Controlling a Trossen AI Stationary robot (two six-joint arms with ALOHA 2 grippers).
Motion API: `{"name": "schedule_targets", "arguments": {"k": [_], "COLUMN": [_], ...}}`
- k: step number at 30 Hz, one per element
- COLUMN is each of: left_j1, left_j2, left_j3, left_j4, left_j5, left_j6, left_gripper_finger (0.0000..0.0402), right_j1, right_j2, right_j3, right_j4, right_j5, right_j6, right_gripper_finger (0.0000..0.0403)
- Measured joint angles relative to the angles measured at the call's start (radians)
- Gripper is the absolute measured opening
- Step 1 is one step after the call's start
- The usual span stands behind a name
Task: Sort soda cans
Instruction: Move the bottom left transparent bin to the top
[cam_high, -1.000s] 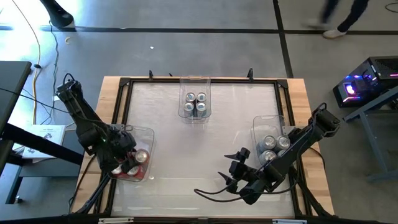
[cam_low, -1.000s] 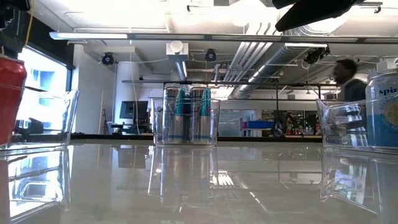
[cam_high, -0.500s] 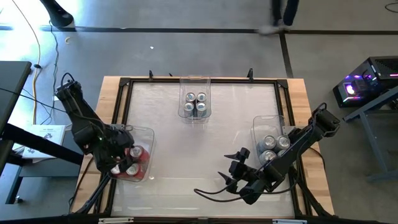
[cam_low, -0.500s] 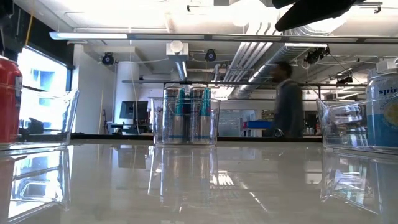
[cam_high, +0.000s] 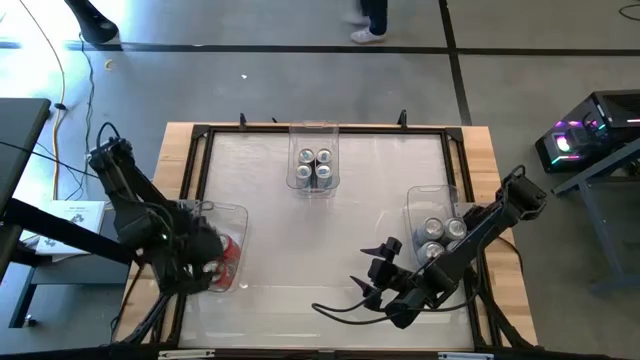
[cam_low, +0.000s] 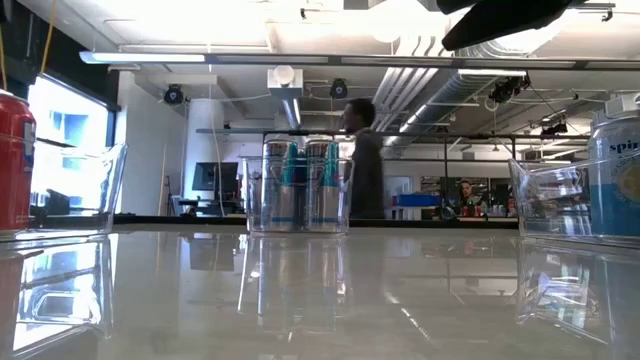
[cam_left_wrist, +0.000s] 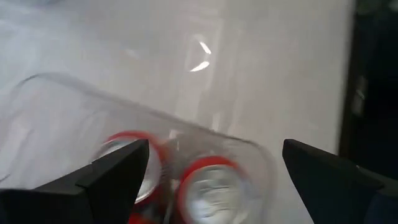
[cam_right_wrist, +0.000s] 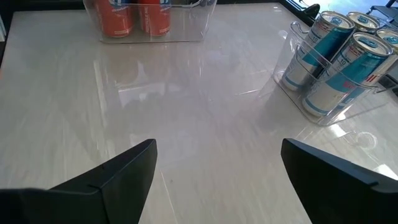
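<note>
While the glossy white table (cam_high: 350, 210) lies bare between three clear rectangular plastic bins (cam_high: 314, 172), every small silver-topped metal soda can (cam_high: 324, 158) sits binned: red left, blue-tinted centre, light-blue right. Left hand (cam_left_wrist: 208, 171) hovers wide open, empty, over the reds; best lifted straight up. Right hand (cam_right_wrist: 217, 168) waits open, empty.

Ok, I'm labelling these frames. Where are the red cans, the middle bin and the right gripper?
red cans (cam_left_wrist: 208, 186): left wrist view, silver top of one can.
middle bin (cam_high: 314, 129): high view, its far rim.
right gripper (cam_right_wrist: 217, 177): right wrist view, midway between its open fingertips.
</note>
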Motion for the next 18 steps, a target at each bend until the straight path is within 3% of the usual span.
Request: {"name": "schedule_targets", "arguments": {"k": [4,11,14,18], "left_j1": [0.000,-0.016,-0.047,-0.075], "left_j2": [0.125,0.339,0.388,0.412], "left_j3": [0.076,0.131,0.150,0.152], "left_j4": [0.005,-0.076,-0.102,-0.167], "left_j5": [0.076,0.482,0.529,0.504], "left_j6": [0.059,0.057,0.055,0.020], "left_gripper_finger": [0.0365,0.0365,0.0359,0.0333], "right_j1": [-0.015,-0.062,-0.078,-0.086], "right_j2": [0.000,0.000,0.000,0.000], "right_j3": [0.000,0.000,0.000,0.000], "right_j4": [0.005,0.019,0.020,0.020], "right_j5": [0.000,-0.005,-0.006,-0.007], "right_j6": [-0.003,-0.051,-0.075,-0.091], "right_gripper_finger": [0.0339,0.0339,0.0339,0.0339]}}
